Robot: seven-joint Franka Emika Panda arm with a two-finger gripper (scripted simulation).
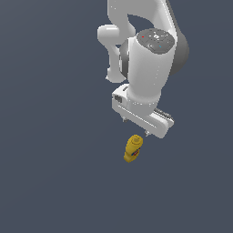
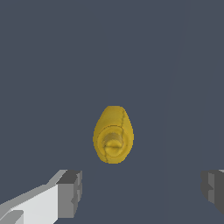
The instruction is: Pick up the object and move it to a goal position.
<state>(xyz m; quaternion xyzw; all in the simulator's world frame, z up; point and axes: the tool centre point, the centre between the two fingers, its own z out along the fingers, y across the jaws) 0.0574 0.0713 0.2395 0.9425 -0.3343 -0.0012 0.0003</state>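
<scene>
In the exterior view, the white robot arm [image 1: 145, 59] is reaching down from the top of the picture. Its hand part, the gripper [image 1: 135, 128], is pointing down at the floor. Only the short tips of its fingers [image 1: 124, 121] are showing under the wide white bar. The little yellow bottle [image 1: 132, 148] is sitting on the dark gray floor [image 1: 50, 182], just below the gripper in the picture. It is standing up and seems to be leaning a bit. A small blue and red label is showing low on its side. The bottle and the gripper are not touching. From this view it is hard to tell how far apart the fingers are.

In the wrist view, the camera is looking straight down on the bottle [image 2: 113, 134]. Its round cap is facing the camera, so the bottle is looking like a yellow egg with rings on it. One gray finger pad [image 2: 70, 193] is sitting at one side of the picture and the other [image 2: 213, 190] at the far side. The fingers are spread wide and are holding nothing. Roughly midway between them, the gripper [image 2: 141, 192] has the bottle under it. The bottle is a little closer to the first pad, and nothing is touching it.
</scene>
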